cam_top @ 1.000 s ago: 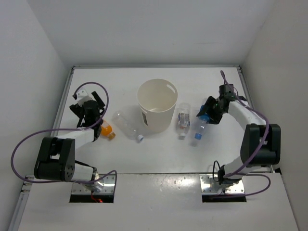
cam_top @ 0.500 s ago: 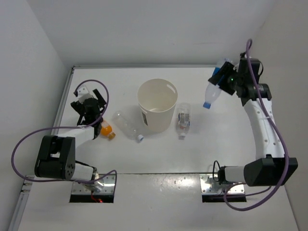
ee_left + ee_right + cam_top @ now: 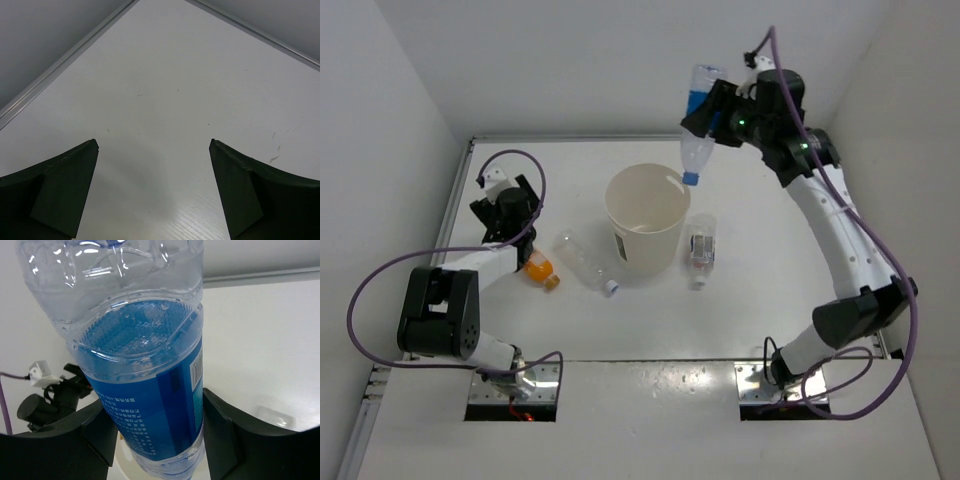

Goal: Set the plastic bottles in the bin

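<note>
The right gripper (image 3: pixel 712 117) is clamped round the blue bottle (image 3: pixel 696 128) at its label. It holds the bottle high and cap-down so that it can fall neck first into the bin (image 3: pixel 655 250). The cap hangs at about two o'clock on the bin's rim, perhaps just inside it, though the overhead angle leaves that unsure. The left gripper (image 3: pixel 506 205) waits with its fingers spread over the bare table (image 3: pixel 165 75), at nine o'clock from the bin and out of the way.

Three bottles lie on the table:
- The orange bottle (image 3: pixel 541 269) is at about eight o'clock from the bin, partly hidden by the left arm.
- One clear bottle (image 3: pixel 585 262) is beside it.
- The other clear bottle (image 3: pixel 701 248) is at four o'clock from the bin.

In the right wrist view the blue bottle fills the picture. Its cap is cut off at the bottom edge, and part of the bin's mouth can be made out behind it.
</note>
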You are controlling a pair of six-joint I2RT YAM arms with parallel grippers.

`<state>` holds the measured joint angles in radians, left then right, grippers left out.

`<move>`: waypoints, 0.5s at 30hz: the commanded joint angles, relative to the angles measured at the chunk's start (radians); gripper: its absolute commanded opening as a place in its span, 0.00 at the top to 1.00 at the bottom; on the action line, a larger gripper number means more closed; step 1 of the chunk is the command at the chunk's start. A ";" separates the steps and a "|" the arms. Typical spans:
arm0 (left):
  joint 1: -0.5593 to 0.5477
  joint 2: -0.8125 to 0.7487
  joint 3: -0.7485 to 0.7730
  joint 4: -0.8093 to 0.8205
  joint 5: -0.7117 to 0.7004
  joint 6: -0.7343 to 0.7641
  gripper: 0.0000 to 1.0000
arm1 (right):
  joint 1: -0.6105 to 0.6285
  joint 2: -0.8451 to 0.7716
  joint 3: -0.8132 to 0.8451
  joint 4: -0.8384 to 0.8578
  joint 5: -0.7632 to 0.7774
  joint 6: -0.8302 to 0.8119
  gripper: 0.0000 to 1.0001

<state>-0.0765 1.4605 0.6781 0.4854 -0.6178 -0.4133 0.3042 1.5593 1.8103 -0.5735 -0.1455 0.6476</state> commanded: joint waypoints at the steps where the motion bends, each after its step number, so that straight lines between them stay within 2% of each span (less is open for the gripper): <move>1: 0.012 0.004 0.034 -0.011 -0.030 -0.041 0.00 | 0.101 0.070 0.067 -0.008 0.067 -0.037 1.00; 5: 0.012 0.004 0.034 -0.021 -0.051 -0.041 0.00 | 0.202 0.122 0.029 -0.008 0.135 -0.046 0.99; 8: 0.012 -0.005 0.023 -0.021 -0.062 -0.050 0.00 | 0.262 0.131 -0.005 -0.008 0.187 -0.055 0.89; 11: 0.012 -0.005 0.023 -0.021 -0.062 -0.059 0.00 | 0.292 0.186 0.041 -0.060 0.230 -0.077 0.81; 12: 0.012 -0.005 0.014 -0.021 -0.062 -0.059 0.00 | 0.302 0.195 0.067 -0.072 0.241 -0.077 0.74; 15: 0.012 -0.005 0.014 -0.021 -0.062 -0.068 0.00 | 0.312 0.205 0.077 -0.081 0.264 -0.077 0.61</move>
<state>-0.0765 1.4609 0.6781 0.4496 -0.6601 -0.4576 0.6048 1.7664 1.8301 -0.6468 0.0486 0.5903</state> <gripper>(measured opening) 1.000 0.600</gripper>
